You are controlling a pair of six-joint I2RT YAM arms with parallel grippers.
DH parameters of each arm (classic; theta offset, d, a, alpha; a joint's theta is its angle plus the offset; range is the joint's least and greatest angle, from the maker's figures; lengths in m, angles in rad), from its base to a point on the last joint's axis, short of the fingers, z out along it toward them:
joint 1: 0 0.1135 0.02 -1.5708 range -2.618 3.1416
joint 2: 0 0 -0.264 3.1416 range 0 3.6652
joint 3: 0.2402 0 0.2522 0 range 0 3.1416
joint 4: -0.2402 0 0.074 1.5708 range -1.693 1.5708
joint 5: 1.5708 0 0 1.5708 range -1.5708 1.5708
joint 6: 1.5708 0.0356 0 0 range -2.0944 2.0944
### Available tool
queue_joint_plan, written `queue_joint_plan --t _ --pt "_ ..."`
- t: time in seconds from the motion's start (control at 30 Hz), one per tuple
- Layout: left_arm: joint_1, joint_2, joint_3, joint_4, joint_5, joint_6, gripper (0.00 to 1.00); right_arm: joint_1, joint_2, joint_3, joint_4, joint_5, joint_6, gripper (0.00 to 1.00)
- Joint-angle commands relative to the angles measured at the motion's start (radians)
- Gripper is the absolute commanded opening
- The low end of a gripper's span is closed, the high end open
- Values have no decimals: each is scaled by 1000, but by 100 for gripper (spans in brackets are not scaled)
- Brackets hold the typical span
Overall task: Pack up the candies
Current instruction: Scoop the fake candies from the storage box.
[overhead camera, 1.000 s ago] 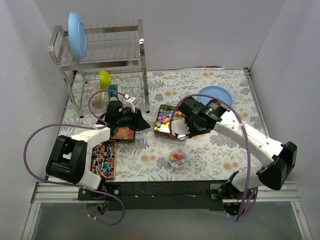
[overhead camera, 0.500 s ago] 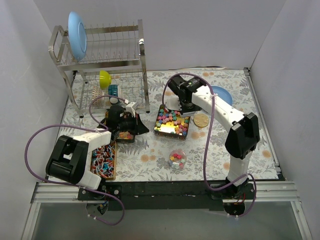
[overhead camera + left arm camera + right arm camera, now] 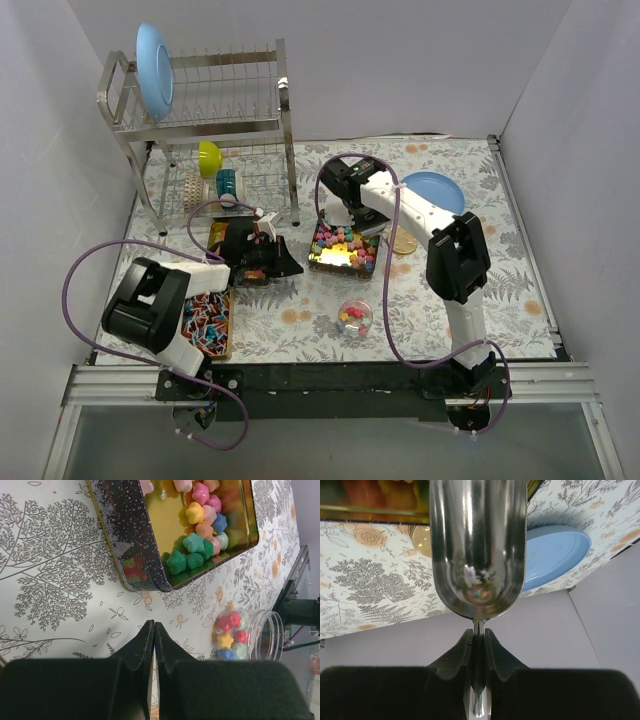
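right wrist view: right hand (image 3: 479, 633) pinches scoop (image 3: 477, 545) handle (left hand (image 3: 154, 630) closed, empty).

Counter (image 3: 500, 290): floral cover. Open tin (image 3: 125, 545) sits just ahead of the left pincer (image 3: 154, 626) tips, not touching. Clear jar (image 3: 270, 640) ahead and off to its side. Tray (image 3: 231, 325) of coloured bits back behind it. Blue plate (image 3: 555, 555) and gold disc (image 3: 422, 540) ahead of the right pincer (image 3: 479, 632). Dish rack (image 3: 200, 120) at far left corner.

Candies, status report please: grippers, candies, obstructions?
Left gripper shut, empty. Right gripper shut on scoop, nothing in it. Candies mostly in tin, some in jar. Jar open.
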Motion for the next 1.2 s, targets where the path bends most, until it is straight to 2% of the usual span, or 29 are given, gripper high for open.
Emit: queue_joint_plan --t 0.0,0.17,0.3,0.5,0.63,0.9,1.17 --pt "-4 32 24 53 24 -12 0 13 53 84 -28 70 -97 1" --pt "-14 73 32 72 40 -17 0 29 134 134 -14 46 -88 1" --pt "-17 113 38 91 46 -55 0 35 180 183 -30 -38 -67 1" --pt "-17 153 26 147 79 -138 0 47 145 69 32 -134 -80 1" --pt "-17 193 52 151 83 -148 0 50 162 74 35 -213 -41 1" --pt "-15 233 108 113 80 -138 0 44 168 52 125 -364 22 1" --pt "22 164 136 -8 90 -69 0 -40 61 -45 217 -504 50 1"
